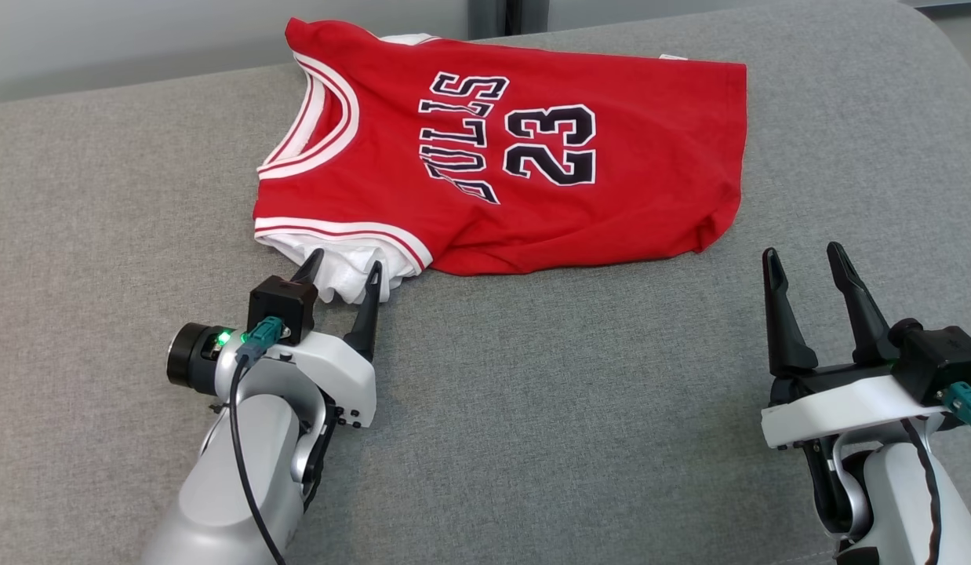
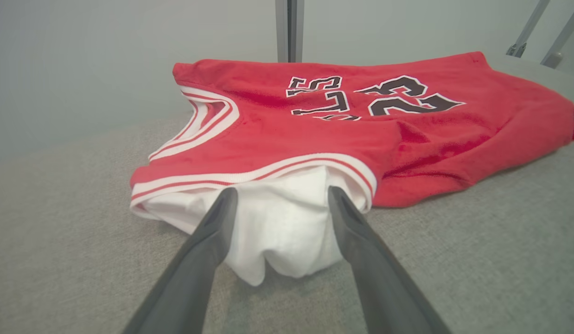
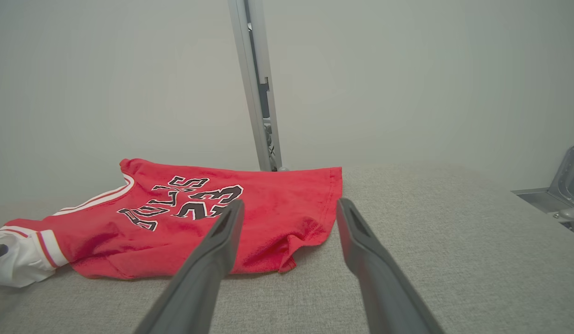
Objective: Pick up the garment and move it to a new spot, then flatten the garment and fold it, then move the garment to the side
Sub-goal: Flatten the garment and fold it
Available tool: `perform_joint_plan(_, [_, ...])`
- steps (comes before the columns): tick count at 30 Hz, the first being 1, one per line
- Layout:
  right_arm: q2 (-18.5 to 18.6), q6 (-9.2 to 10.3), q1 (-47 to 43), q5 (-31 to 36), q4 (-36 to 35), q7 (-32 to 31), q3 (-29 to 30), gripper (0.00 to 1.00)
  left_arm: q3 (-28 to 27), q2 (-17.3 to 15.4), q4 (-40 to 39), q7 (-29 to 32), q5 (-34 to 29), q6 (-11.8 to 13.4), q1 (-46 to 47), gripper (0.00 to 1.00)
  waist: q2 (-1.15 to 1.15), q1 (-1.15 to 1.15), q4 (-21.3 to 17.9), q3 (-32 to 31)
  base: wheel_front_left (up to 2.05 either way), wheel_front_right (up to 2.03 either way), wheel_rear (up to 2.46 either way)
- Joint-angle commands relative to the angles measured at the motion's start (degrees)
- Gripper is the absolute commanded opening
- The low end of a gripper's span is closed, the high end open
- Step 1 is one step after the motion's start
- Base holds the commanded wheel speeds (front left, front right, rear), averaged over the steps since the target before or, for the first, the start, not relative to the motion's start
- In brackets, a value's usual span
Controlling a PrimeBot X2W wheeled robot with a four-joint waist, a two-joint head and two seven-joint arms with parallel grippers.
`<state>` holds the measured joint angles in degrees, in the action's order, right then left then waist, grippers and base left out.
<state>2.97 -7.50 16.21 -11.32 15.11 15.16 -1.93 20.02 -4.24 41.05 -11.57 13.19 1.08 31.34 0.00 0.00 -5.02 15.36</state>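
The garment (image 1: 532,149) is a red jersey with white trim, black lettering and the number 23, lying sideways on the grey cushion. A white sleeve (image 1: 340,271) bunches out of its near left armhole. My left gripper (image 1: 344,271) is open with its two fingers on either side of that white sleeve (image 2: 280,232), jaws apart and not closed on it. My right gripper (image 1: 807,263) stands open on the right, a short way in front of the jersey's hem (image 3: 310,222), with nothing between its fingers. The jersey's far edge is in full view.
The grey fabric surface (image 1: 532,408) stretches wide in front of and to both sides of the jersey. A pale wall and a metal post (image 3: 257,83) stand behind it. Metal fittings (image 3: 565,190) sit past the surface's right edge.
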Motion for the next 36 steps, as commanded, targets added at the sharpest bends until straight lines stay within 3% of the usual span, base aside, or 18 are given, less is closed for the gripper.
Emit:
perform_joint_plan(1, [0.1,0.01,0.3,-0.1,-0.3,0.1,0.3,1.00,-0.3,-0.2,0.5,-0.4,0.0,0.4,1.0,1.00,0.00,0.00,0.0,0.1,0.00,0.00,0.00])
perform_joint_plan(2, [0.1,0.01,0.4,0.0,-0.2,0.1,0.4,1.00,-0.4,-0.1,1.7,-0.5,0.5,0.4,1.4,0.86,0.00,0.00,0.1,0.2,0.00,0.00,0.00])
perform_joint_plan(4, [0.1,0.02,0.5,0.1,-0.2,0.1,0.5,1.00,-0.4,0.0,2.4,-1.1,0.7,0.2,2.1,0.00,0.00,0.00,0.3,0.2,0.00,0.00,0.00])
perform_joint_plan(10, [0.1,0.02,0.1,0.4,0.3,0.1,0.7,1.00,-1.7,0.3,-0.7,-3.3,2.0,0.3,2.3,0.00,0.00,0.00,1.9,-0.8,0.00,0.00,0.00])
perform_joint_plan(16, [0.1,0.02,-0.8,0.4,1.0,0.1,0.7,1.00,-6.2,0.1,-11.1,-3.6,2.6,1.9,-1.0,0.00,0.00,0.00,4.0,-3.3,0.00,0.00,0.00])
perform_joint_plan(20, [0.1,0.02,-1.5,0.3,1.7,0.1,0.7,1.00,-7.3,-0.7,-14.8,-3.6,2.1,1.2,-4.7,0.00,0.00,0.00,5.3,-5.4,0.00,0.00,0.00])
perform_joint_plan(33, [0.1,0.02,-3.2,0.2,3.4,0.1,1.1,1.00,-0.2,-7.7,-16.2,-0.1,-3.1,-2.7,-16.7,0.00,0.00,0.00,8.4,-8.5,0.00,0.00,0.00])
perform_joint_plan(35, [0.1,0.02,-3.3,0.4,3.8,0.1,1.1,1.00,1.9,-8.6,-15.6,1.6,-3.9,-4.0,-18.6,0.43,0.00,0.00,8.7,-8.7,0.00,0.00,0.00])
perform_joint_plan(36, [0.1,0.02,-3.3,0.4,4.0,0.1,1.2,1.00,2.5,-8.9,-15.2,2.7,-3.9,-4.5,-19.4,1.00,0.00,0.00,8.8,-8.9,0.00,0.00,0.00])
